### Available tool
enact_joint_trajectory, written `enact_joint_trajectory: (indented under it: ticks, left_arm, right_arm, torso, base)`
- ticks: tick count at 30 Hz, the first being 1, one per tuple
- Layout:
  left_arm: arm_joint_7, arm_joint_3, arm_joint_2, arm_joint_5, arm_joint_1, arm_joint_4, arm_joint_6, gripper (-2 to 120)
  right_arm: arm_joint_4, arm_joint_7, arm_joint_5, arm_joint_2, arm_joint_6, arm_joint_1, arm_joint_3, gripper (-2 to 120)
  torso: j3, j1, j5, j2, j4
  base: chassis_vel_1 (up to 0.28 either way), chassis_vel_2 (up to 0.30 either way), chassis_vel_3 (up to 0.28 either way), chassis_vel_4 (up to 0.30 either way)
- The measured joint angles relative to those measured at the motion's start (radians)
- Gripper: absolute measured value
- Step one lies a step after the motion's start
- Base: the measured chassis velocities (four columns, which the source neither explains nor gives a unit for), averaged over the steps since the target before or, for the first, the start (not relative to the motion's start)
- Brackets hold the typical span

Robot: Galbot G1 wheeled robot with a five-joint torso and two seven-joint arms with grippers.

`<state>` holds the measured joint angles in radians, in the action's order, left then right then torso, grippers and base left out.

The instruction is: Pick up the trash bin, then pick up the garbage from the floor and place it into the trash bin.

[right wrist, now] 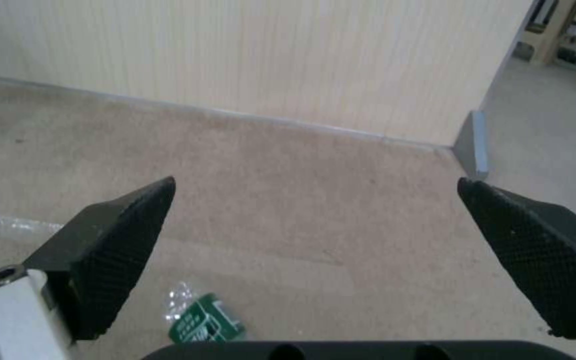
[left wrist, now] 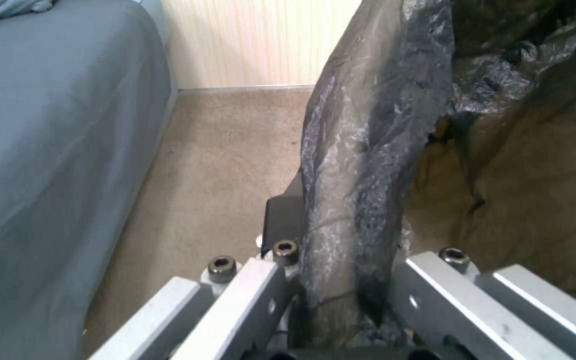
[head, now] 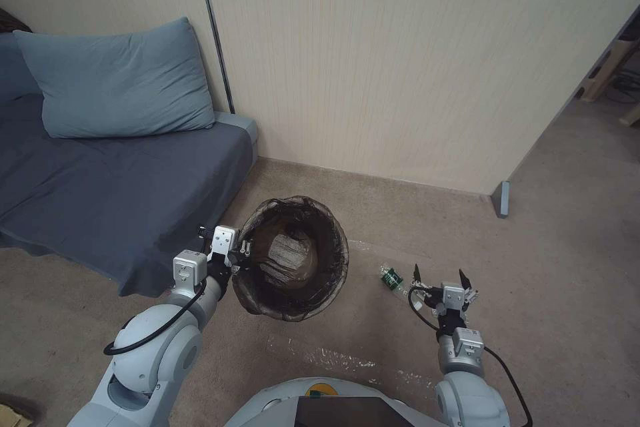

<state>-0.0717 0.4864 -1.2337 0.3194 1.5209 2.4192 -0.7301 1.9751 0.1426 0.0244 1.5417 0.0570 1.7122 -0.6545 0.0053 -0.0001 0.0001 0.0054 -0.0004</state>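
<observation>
I've got the left gripper (head: 241, 255) clamped on the lined rim of the trash bin (head: 293, 257), beside the couch (head: 113, 193). Right gripper (head: 440, 275) spread wide, well above and to the right of the green plastic bottle (head: 393, 278) on the carpet (head: 560, 267).

You face a beige panelled wall (head: 413, 60) over tan carpet (head: 567, 227); to your left, a blue pillow (head: 120, 80) rests on a grey-blue sofa (head: 100, 193).
</observation>
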Motion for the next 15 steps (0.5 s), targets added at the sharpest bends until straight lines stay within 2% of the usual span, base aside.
enact_joint_trajectory:
  ticks: [9,15]
  left_arm:
    - [0.004,0.001,0.001,-0.005,0.001,-0.001,0.004,2]
    - [0.008,0.003,-0.001,-0.013,0.005,0.003,0.004,2]
  right_arm:
    - [0.044,0.000,-0.018,-0.024,-0.116,-0.015,-0.001,100]
    - [0.047,0.004,-0.019,-0.027,-0.122,-0.018,-0.002,100]
  torso:
    - [0.000,0.000,-0.0001,0.000,0.0002]
    - [0.000,0.000,-0.0001,0.000,0.0002]
  base:
    - [0.003,-0.006,-0.004,0.003]
    - [0.000,0.000,0.000,0.000]
